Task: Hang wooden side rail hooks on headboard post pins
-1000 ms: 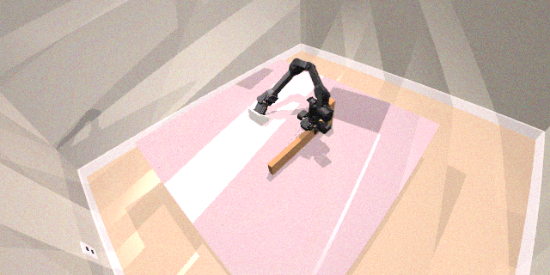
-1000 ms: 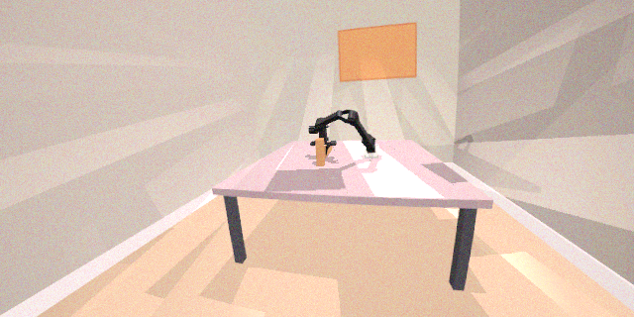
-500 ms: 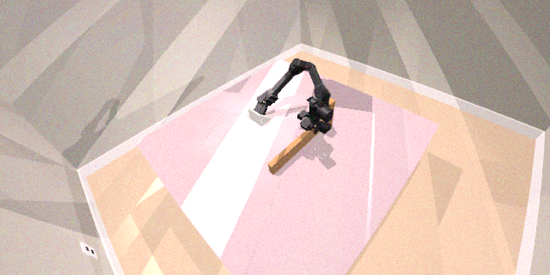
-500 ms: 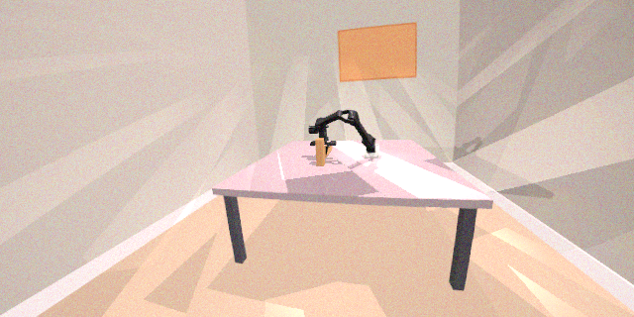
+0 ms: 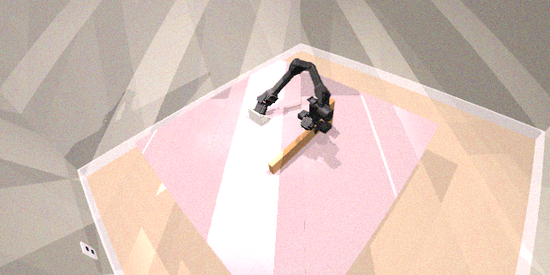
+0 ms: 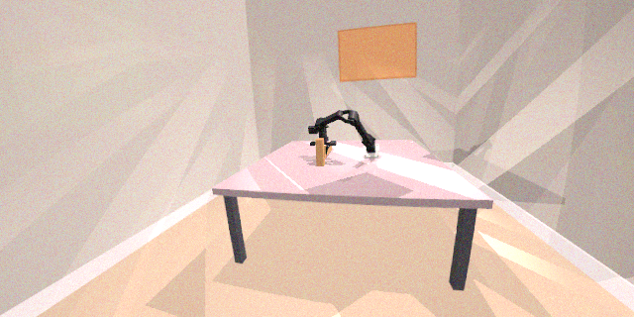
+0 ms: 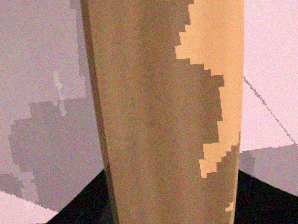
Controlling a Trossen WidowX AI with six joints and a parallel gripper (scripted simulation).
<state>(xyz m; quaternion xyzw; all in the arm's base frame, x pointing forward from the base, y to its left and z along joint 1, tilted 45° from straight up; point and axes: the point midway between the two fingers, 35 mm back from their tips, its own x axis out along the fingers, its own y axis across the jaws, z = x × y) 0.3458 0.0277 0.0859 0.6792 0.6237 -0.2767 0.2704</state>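
The wooden side rail [image 5: 292, 151] [image 6: 328, 151] [image 7: 160, 110] runs from the gripper toward the table's middle in the top view. Its far end is at or very near the table. The wooden headboard post [image 5: 333, 104] [image 6: 320, 153] stands upright on the table at the rail's other end, partly behind the arm in the top view. My gripper [image 5: 318, 130] [image 7: 157, 161] is shut on the rail close to the post, with one dark finger on each side in the wrist view. The steel hooks, the slot and the pins are hidden or too small to see, so whether the hooks sit on the pins cannot be told.
The arm's pale base [image 5: 259, 117] [image 6: 371, 155] stands on the pink table [image 5: 335, 198] [image 6: 277, 183], to one side of the rail and post. The arm arches over from it. An orange panel [image 6: 377, 52] hangs on the wall behind.
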